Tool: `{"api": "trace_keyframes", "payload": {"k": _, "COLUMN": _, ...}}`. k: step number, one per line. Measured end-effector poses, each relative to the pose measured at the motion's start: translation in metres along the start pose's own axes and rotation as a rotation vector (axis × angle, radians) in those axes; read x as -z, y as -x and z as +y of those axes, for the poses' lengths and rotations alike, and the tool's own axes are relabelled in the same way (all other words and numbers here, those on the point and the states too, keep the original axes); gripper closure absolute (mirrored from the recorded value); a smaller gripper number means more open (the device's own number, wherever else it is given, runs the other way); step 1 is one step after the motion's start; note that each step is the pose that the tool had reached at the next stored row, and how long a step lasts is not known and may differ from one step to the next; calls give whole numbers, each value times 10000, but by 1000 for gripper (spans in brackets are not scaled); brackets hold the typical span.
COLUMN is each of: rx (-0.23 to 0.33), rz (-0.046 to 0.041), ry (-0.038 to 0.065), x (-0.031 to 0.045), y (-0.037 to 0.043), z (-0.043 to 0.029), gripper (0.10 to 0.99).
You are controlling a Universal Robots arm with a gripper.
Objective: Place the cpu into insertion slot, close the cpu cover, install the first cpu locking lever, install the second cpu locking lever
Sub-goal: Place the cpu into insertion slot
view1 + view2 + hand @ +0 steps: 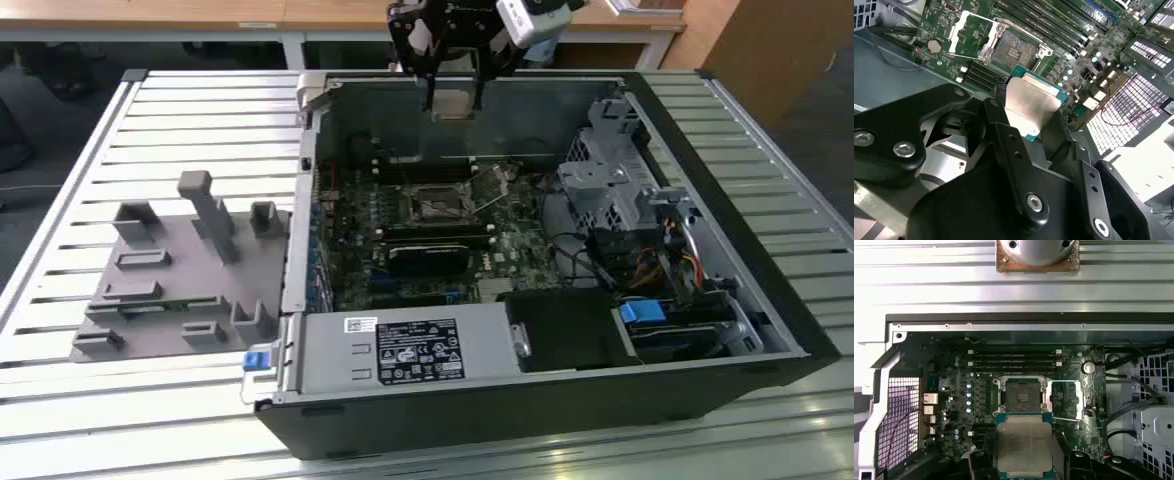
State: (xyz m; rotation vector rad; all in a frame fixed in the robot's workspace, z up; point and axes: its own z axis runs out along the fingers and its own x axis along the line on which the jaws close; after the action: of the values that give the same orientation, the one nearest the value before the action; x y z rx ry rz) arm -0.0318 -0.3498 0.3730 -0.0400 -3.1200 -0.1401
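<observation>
Nothing legible anywhere. Black label on top of the grey power supply in the exterior view: dense white print and symbols, too small to read. Small white sticker just left of that label: same. cpu lid in both wrist views: can't make out any marking.

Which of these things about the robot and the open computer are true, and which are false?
1. The claw is holding the cpu. True.
2. The cpu already sits in the insertion slot. False: the slot is empty, and the cpu hangs above the board in the claw.
3. The cpu cover is flipped open beside the slot. True.
4. The computer case is closed up. False: its side is open and the green motherboard shows inside.
</observation>
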Motion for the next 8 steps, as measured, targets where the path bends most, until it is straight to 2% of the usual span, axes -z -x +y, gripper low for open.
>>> {"api": "trace_keyframes", "payload": {"k": 8, "rx": -52, "rz": -4, "ry": 1, "x": 0, "y": 0, "z": 0, "gripper": 557}}
